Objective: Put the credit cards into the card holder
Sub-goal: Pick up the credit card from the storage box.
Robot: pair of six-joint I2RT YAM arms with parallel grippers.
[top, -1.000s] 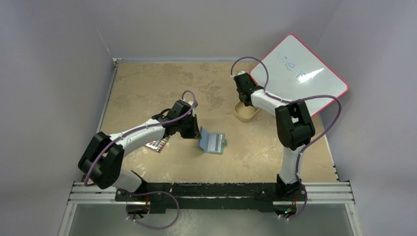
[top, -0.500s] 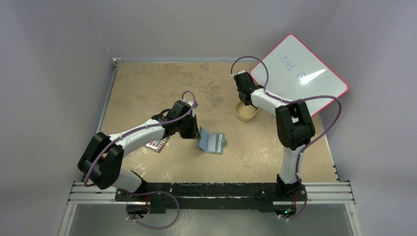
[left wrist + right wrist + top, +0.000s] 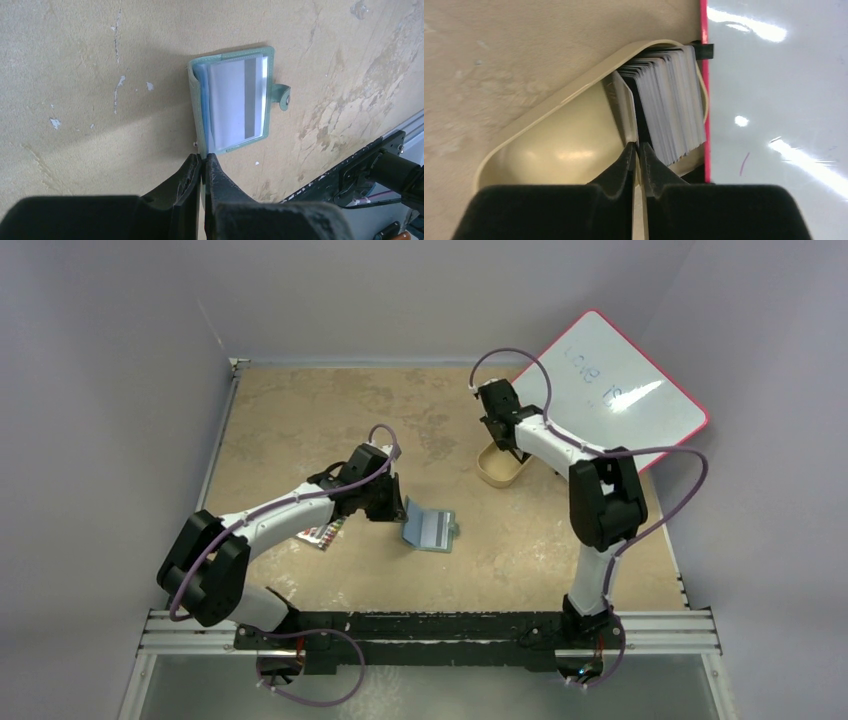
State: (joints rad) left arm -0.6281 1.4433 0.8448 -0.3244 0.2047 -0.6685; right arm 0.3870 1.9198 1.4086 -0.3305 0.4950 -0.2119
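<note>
Because the dull-green folding card holder (image 3: 197,107) has to lie open for loading, its raised cover is clamped between the closed jaws of the left gripper (image 3: 202,164), near frame centre on the tan table (image 3: 300,420). A pale striped card (image 3: 235,102) is seen in its clear pocket. At upper right, the right gripper (image 3: 637,149) is set inside the tan oval plastic tray (image 3: 549,150). Its jaws are drawn together on the pale front card (image 3: 623,110) of the upright stack of greyish credit cards (image 3: 674,110), judged a pick-up. That stack is shown only by the right wrist view; from above, the tray's contents are hidden by the arm, beside the red-edged whiteboard (image 3: 620,390).
</note>
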